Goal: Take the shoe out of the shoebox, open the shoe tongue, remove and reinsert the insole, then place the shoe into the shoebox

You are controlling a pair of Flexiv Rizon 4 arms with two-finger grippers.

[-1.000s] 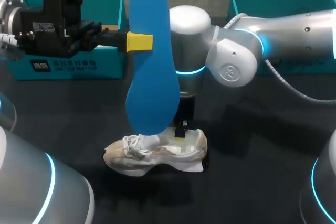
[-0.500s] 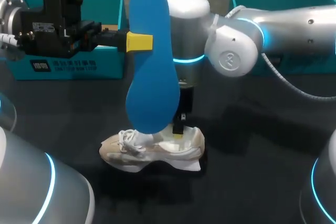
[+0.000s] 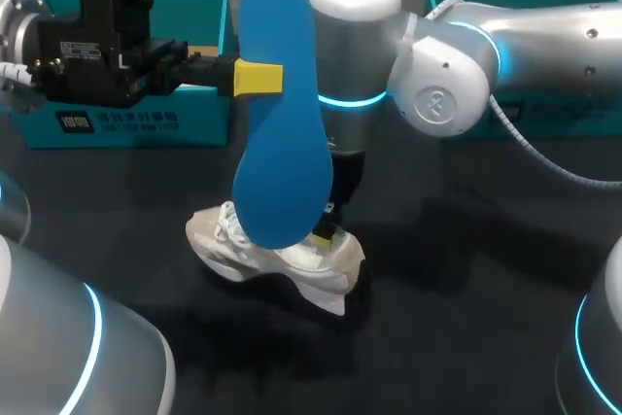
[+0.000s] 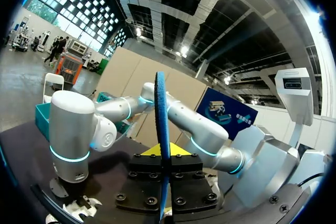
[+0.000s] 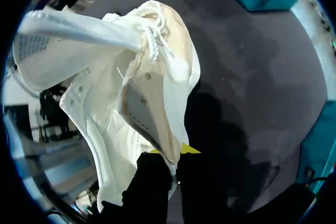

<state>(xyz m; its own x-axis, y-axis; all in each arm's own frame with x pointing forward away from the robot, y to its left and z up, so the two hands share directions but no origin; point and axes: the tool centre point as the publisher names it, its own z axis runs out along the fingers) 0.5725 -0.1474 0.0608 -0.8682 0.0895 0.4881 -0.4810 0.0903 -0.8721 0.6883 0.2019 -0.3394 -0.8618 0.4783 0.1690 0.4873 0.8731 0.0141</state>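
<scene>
Shoe (image 3: 316,261): unboxed, heel rim clamped in my right gripper (image 3: 328,235). Insole (image 3: 282,114): removed, clamped in my left gripper (image 3: 258,78), above shoe. Outstanding: reinsertion, reboxing.

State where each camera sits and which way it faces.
Head view: above and behind, looking down; left arm and right arm show.
Left wrist view: along left fingers gripping the insole; right arm beyond.
Right wrist view: down along right fingers pinching the shoe.
Shared: insole, head and left wrist; shoe, head and right wrist.
</scene>
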